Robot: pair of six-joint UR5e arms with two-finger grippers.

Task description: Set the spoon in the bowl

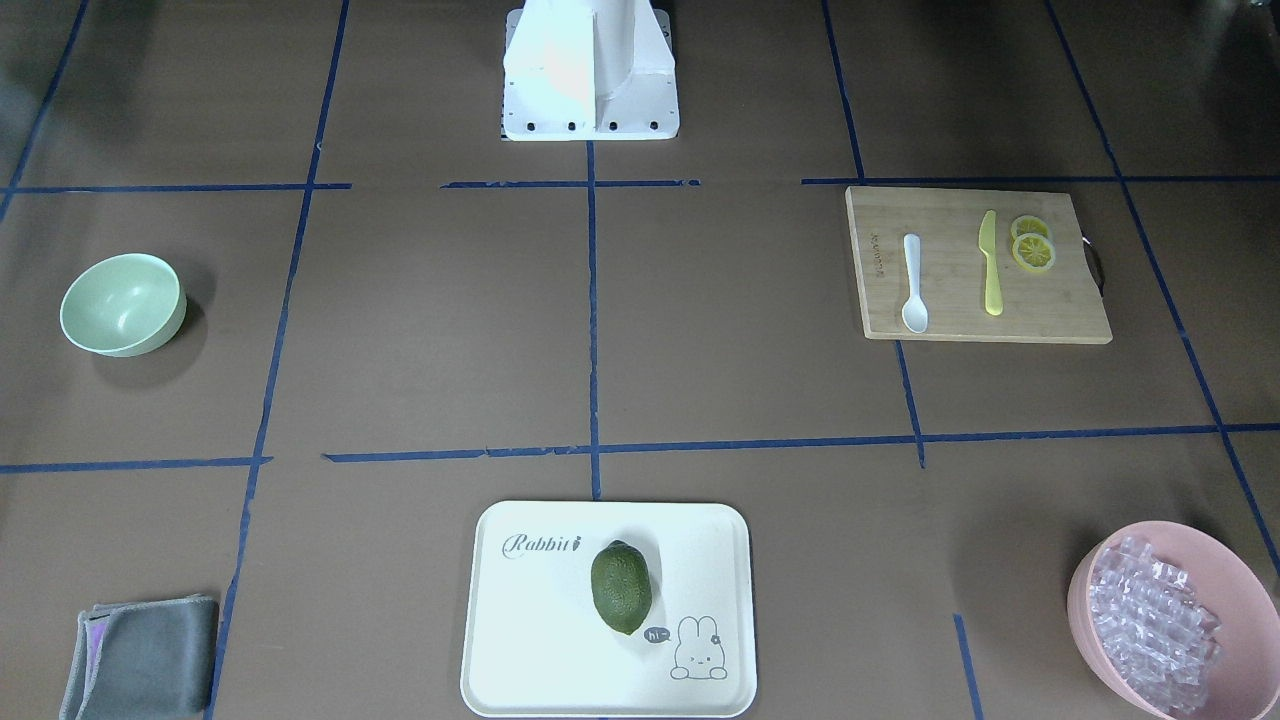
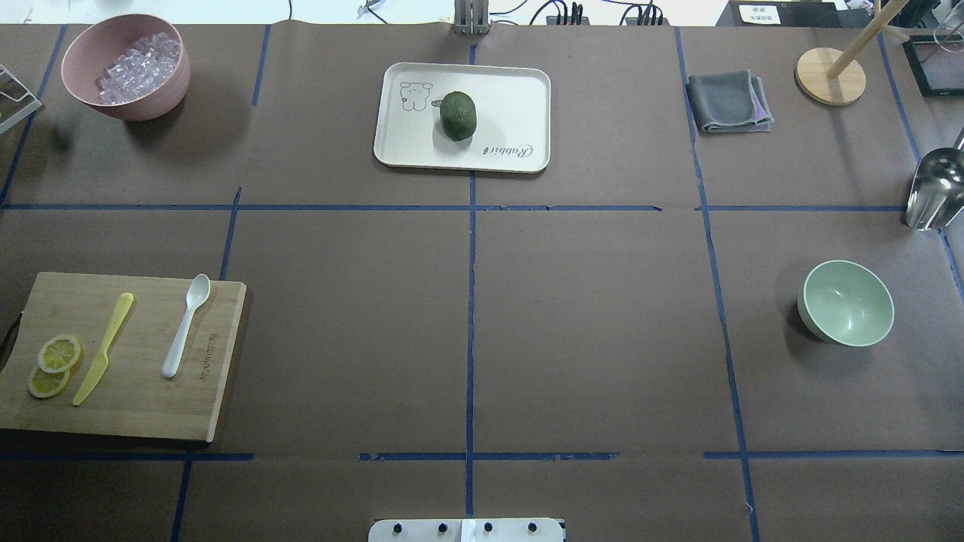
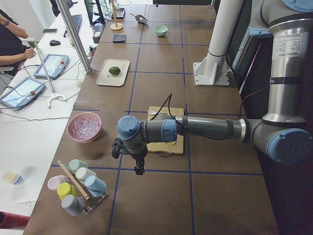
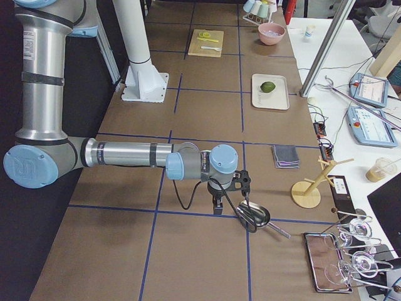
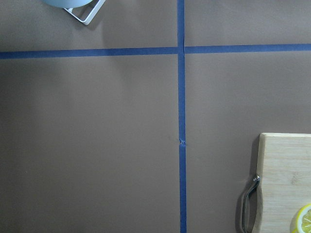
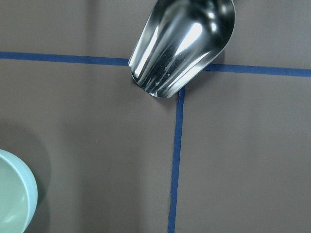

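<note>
Lying on the cutting board [image 1: 1060, 300] beside one yellow knife [image 1: 990, 265] and two lemon slices [image 1: 1032, 245], the one spoon [image 1: 914, 283] is well apart from the single mint bowl [image 1: 122, 304] at the table's other end. Only the side views show the arms: the left gripper [image 3: 139, 169] and the right gripper [image 4: 217, 209] hang above the table, both holding nothing, but too small to tell whether they are open.

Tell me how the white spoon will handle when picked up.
The white spoon looks like thin plastic, so it is probably light and fairly stiff. It lies flat on the cutting board, so its slim handle may be hard to pinch. Its smooth surface could slip.
</note>
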